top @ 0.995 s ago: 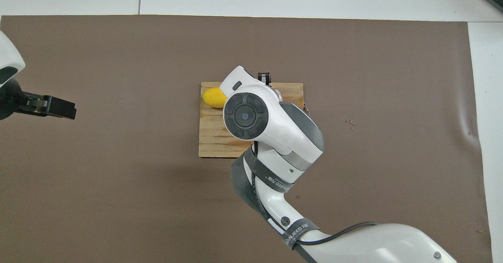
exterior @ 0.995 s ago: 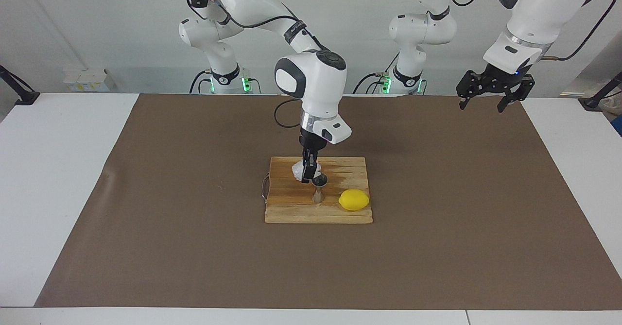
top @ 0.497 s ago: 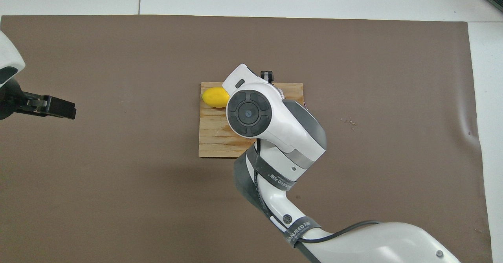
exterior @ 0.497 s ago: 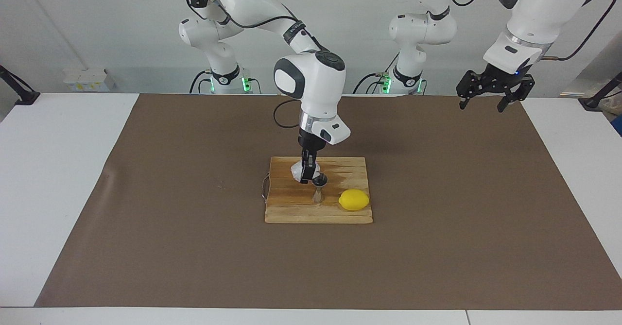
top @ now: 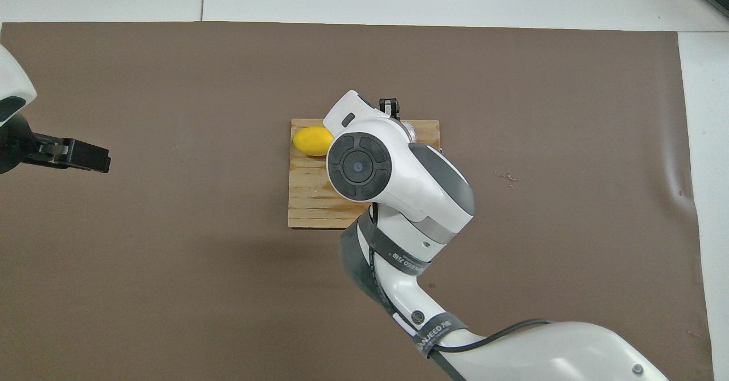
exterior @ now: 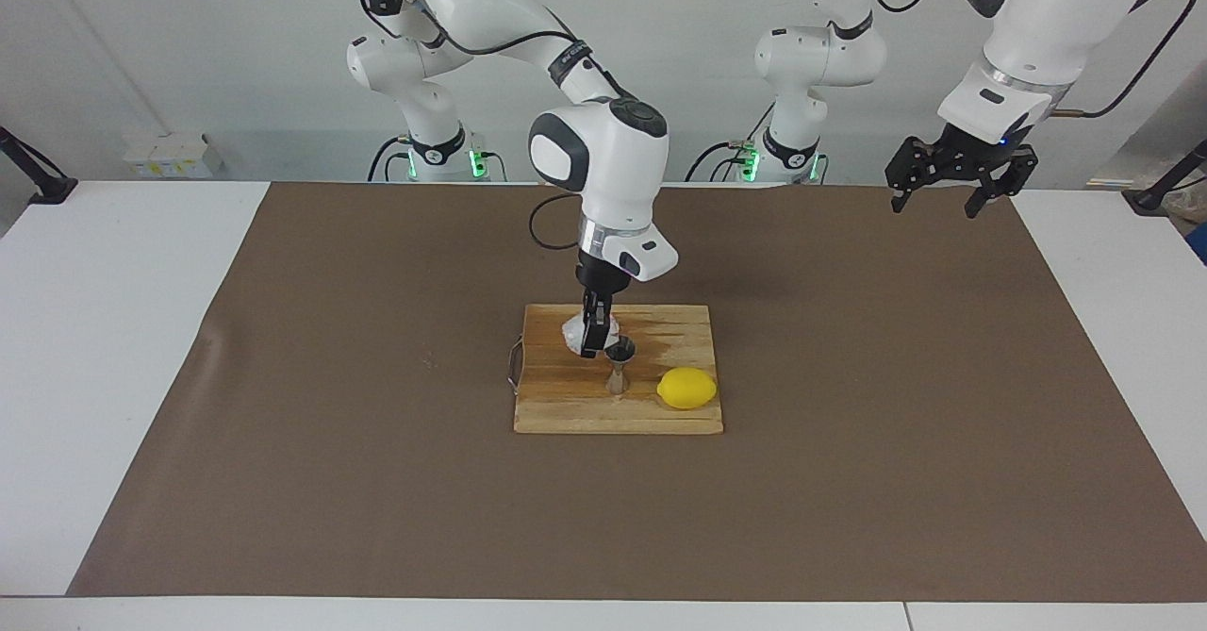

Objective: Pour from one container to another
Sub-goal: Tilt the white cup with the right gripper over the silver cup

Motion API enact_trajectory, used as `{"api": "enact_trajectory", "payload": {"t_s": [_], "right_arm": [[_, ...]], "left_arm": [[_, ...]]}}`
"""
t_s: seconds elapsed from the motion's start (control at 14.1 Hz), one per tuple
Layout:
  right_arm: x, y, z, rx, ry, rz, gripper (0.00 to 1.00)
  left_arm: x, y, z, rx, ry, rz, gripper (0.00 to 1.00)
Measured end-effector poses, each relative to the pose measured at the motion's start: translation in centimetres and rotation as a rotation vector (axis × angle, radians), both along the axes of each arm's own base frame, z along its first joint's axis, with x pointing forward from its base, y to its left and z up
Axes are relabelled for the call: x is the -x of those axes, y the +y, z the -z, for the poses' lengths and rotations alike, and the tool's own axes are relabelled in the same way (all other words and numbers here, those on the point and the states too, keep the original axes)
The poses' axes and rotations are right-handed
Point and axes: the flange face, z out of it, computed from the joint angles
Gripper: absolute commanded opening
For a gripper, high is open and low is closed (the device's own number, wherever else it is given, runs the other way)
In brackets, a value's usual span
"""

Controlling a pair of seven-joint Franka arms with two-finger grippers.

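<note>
On the wooden board (exterior: 566, 406) stands the steel jigger (exterior: 619, 367), upright. Right beside it, on the side toward the right arm's end, my right gripper (exterior: 592, 333) is shut on the small translucent whitish cup (exterior: 571, 331), well above the board. The cup does not touch the wood. In the overhead view the right arm's wrist hides the jigger; only one finger (top: 389, 106) and a sliver of the cup (top: 411, 133) show. My left gripper (exterior: 948, 201) waits open, raised over the mat's edge at the left arm's end, also visible in the overhead view (top: 85, 156).
A yellow lemon (exterior: 686, 388) lies on the board beside the jigger, toward the left arm's end. A thin wire loop (exterior: 513, 365) sticks out of the board's edge at the right arm's end. A brown mat (exterior: 330, 423) covers the table.
My right gripper, with the cup, has drawn slightly away from the jigger toward the right arm's end and risen a little. The left arm has not moved.
</note>
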Motion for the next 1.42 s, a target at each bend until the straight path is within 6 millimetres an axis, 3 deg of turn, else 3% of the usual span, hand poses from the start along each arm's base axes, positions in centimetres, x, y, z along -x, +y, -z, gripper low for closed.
{"api": "enact_trajectory", "payload": {"t_s": [0.78,1.42], "right_arm": [[0.7,1.3,0.9,0.053,-0.023,-0.055,0.12],[0.4,1.0,1.1,0.064,-0.018,-0.110,0.11]], "left_arm": [[0.0,0.0,0.0,0.000,0.000,0.000,1.00],[0.0,0.0,0.0,0.000,0.000,0.000,1.00]]}}
